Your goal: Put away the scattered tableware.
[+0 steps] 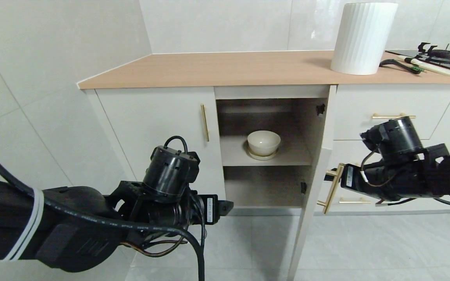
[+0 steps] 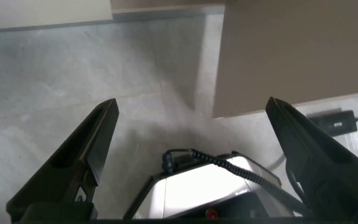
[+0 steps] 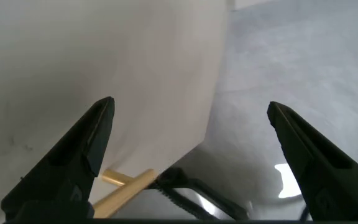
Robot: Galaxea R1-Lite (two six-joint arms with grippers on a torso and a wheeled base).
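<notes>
Kitchen corner: white tiled walls, grey tile floor (image 1: 365, 249), wood countertop (image 1: 217, 68) across the upper half of the head view, pale cabinets under it. The centre cabinet (image 1: 272, 93) stood open. Its door (image 1: 311, 195) was swung out toward the lower centre, nearly edge-on, with the brass handle (image 1: 332, 189) on its outer face.

A cream bowl (image 1: 263, 141) sat upright on a small plate (image 1: 262, 157) on the middle shelf (image 1: 291, 154), dead centre of frame.

Left gripper (image 2: 191, 106): lower centre-left in the head view, in front of the closed left door (image 1: 158, 117), tip pointing toward the bottom of the open compartment. Fingers spread wide, gripping nothing; floor behind them in the wrist view.

Right gripper (image 3: 190, 104): right of centre in the head view, right at the open door's handle. Fingers spread wide and not clamped. In the wrist view the handle bar lay between them, down near the palm, with the door face behind. Couldn't tell whether the bar touched a finger.

Upper right of frame: white ribbed canister (image 1: 363, 37) on the countertop, then a cream-handled utensil (image 1: 430, 66) just beside a black gas hob (image 1: 445, 54). Drawers (image 1: 393, 105) with brass pulls sat below that.
</notes>
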